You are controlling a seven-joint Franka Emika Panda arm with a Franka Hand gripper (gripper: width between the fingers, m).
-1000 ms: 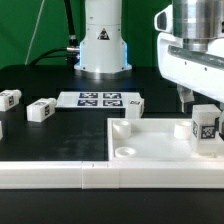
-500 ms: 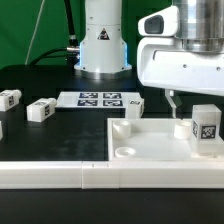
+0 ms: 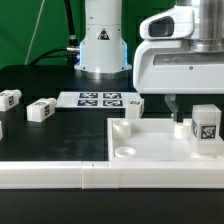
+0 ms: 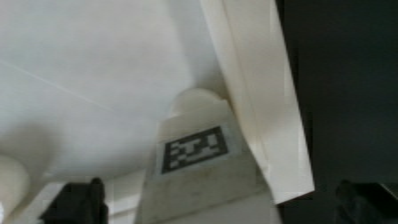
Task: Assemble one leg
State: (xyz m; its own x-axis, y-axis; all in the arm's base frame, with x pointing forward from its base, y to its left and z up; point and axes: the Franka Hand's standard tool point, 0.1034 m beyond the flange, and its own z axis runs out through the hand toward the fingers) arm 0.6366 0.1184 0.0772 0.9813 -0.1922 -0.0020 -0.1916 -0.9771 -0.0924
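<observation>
While the gripper (image 3: 174, 108) hangs just above the square panel (image 3: 150, 142) with its jaws apart and nothing gripped between them, the leg (image 3: 205, 128) stands upright at the panel's 3 o'clock corner in the exterior view, with its tag facing the camera. In the wrist view the dark fingertips (image 4: 80, 203) flank the leg's marker tag (image 4: 198, 149) and look clear of it. The leg looks set in its corner socket, though I cannot tell whether it is twisted fully home. If it is, the arm need only lift clear. Loose blocks (image 3: 40, 110) lie on the table toward 9 o'clock, well apart from the panel. An empty socket (image 3: 125, 152) shows at the panel's 7 o'clock corner.
</observation>
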